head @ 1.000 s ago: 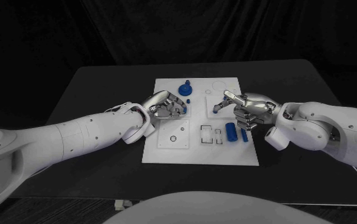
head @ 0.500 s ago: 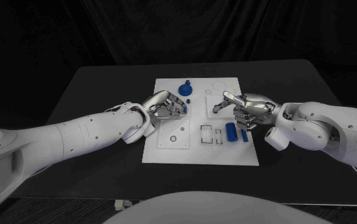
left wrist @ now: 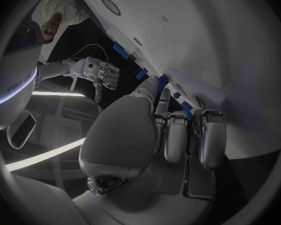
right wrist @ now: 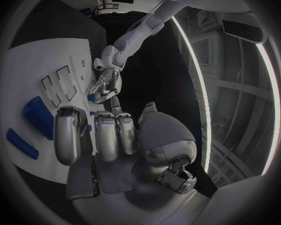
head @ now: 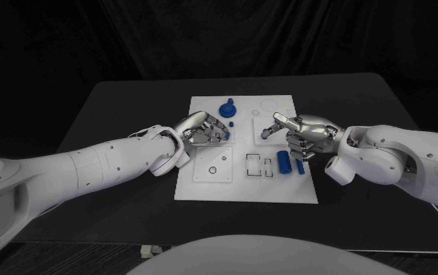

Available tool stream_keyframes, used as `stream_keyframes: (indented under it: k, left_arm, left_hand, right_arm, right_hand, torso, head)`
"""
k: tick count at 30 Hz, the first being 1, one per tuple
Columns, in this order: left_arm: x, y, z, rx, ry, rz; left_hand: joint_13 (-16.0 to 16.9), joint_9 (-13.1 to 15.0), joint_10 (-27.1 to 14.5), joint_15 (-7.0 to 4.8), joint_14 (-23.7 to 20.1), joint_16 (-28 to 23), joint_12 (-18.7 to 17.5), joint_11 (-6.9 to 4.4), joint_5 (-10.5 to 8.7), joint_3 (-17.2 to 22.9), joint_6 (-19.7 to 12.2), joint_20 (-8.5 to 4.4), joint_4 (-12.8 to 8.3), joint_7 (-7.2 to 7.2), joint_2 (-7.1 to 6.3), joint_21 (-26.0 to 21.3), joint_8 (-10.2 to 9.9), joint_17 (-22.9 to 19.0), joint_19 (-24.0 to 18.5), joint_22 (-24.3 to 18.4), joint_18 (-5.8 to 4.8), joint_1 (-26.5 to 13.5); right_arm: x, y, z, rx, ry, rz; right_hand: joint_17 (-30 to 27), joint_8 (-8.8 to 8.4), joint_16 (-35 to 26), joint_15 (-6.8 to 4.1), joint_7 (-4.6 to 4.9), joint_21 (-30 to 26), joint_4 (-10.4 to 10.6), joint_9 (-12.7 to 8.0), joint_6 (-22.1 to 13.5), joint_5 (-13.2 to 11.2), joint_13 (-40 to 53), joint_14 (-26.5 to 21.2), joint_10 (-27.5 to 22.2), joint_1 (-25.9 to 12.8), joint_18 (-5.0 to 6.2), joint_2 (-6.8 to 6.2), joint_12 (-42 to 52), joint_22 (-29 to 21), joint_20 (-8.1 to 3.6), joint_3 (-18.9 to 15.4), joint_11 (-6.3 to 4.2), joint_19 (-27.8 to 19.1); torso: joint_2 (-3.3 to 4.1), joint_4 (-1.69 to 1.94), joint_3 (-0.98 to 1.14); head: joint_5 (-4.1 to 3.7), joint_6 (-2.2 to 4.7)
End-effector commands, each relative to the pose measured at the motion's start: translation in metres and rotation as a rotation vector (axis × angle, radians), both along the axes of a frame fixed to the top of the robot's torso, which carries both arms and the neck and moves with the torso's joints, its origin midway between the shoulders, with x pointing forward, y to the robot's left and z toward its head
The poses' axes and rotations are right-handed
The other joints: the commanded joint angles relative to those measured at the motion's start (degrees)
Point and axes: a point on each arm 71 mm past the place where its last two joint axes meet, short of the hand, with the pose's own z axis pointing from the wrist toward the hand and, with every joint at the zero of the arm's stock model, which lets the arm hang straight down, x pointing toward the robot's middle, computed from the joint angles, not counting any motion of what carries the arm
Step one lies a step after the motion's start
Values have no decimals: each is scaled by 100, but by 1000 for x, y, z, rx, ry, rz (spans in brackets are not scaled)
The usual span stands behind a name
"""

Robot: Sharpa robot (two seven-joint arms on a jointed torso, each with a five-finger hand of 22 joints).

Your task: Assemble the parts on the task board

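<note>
Two blue parts [head: 289, 161] lie just under my right hand [head: 301, 135], long axes toward me; its fingers look curled, empty. Left hand [head: 204, 129] pinches a small part [head: 222, 137].

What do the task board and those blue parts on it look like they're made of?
Task board: likely rigid plastic, matte white, flat, with crisp cut-out recesses. Blue parts: probably moulded or printed plastic, uniform saturated colour, slight sheen. Neither is certain from looks alone.
</note>
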Motion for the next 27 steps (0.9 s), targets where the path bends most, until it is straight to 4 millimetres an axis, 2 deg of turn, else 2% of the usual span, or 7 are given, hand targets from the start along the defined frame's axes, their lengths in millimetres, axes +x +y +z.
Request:
stream_keyframes:
  k: [1,25,27]
  left_arm:
    - [-2,1,-5,4,22,-9]
    - [-3,2,-6,8,33,-5]
    - [-3,2,-5,3,24,-8]
  left_hand:
    - [1509,-11,588,14,595,37,-3,7,-8,-41,-33,33,-3,1,-59,-25,-23,1510,346,1375,-105,0]
    - [1509,-54,588,1,595,37,-3,1,-70,-78,-93,23,34,4,-81,-44,-52,1510,333,1368,-99,-16]
    - [1509,-89,588,3,595,37,-3,3,-159,-120,-154,22,81,10,-100,-49,-78,1510,330,1367,-99,-53]
  right_arm:
    - [-1,1,-1,-7,12,14]
    - [-2,3,-2,-8,24,32]
    - [-2,3,-2,-8,24,32]
  right_hand:
    - [1492,28,8,51,6,40,-10,-5,27,26,1509,601,597,49,84,-5,15,1256,35,35,42,201]
    - [1486,42,5,50,4,39,5,-8,36,-4,1509,599,597,35,85,-4,15,1255,34,28,41,200]
    - [1489,47,6,50,4,40,12,-9,40,-21,1509,600,597,28,85,-3,15,1255,34,25,40,201]
  torso:
    - [0,-1,0]
    - [2,-2,2]
    - [2,-1,2]
  head:
    - [-3,0]
    - [14,0]
    - [19,0]
